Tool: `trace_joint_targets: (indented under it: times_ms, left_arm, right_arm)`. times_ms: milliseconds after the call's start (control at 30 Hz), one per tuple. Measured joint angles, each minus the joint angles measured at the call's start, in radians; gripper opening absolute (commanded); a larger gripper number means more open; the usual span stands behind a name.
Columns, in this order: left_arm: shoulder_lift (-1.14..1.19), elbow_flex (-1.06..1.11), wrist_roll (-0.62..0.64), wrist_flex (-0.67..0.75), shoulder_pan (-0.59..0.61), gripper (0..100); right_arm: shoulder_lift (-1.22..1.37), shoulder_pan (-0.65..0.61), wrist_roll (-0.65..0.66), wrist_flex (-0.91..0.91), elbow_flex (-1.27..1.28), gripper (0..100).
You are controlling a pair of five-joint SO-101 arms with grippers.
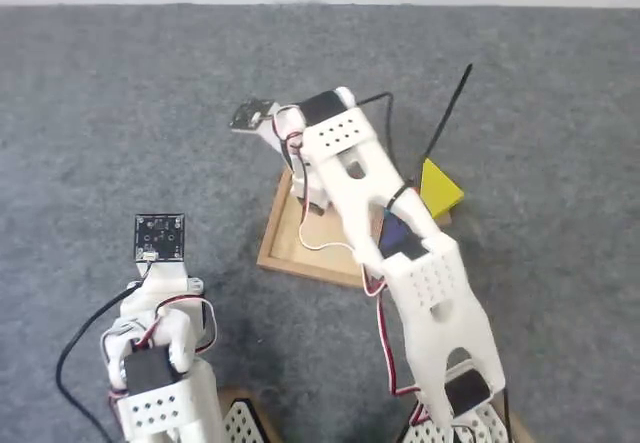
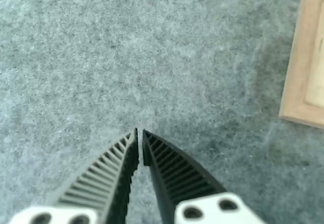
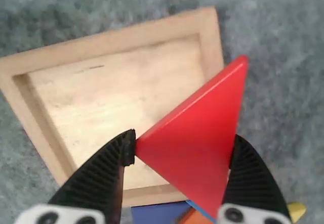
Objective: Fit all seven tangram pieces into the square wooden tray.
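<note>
Red triangle [image 3: 202, 133] is up in the air for me, pinched in the right claw [image 3: 184, 145], one finger on a sharp corner and the other on the opposite edge. That's my worry: a grip on a point can pivot, so the piece may swing or squirt out when I lower it. It hangs over the tray [image 3: 101, 47], but one tip sticks out past the rim corner (not squared to the walls at all). If I let go like this, I'd expect it to land propped on the rim, tilted, instead of flat on the bare wood floor. A wrong angle now could also cost room for the other pieces later. Just beside the tray sit a blue piece [image 3: 157, 215] and a yellow piece [image 1: 438, 188]; a low sweep of the arm could knock them. Left claw [image 2: 140, 135] is pressed together, holding nothing, hovering over the grey desk [image 2: 101, 57] near the tray's corner, but well clear of it.
</note>
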State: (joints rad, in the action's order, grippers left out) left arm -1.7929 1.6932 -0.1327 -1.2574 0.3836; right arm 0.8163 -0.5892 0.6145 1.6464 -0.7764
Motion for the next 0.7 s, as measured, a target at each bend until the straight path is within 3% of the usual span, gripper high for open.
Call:
trace_joint_targets:
  times_ms: [700]
  left_arm:
    - [0.0, 0.0, 0.0, 0.0, 0.0, 2]
  right_arm:
    - [0.095, -0.031, 0.143, 0.1, -0.055, 19.1]
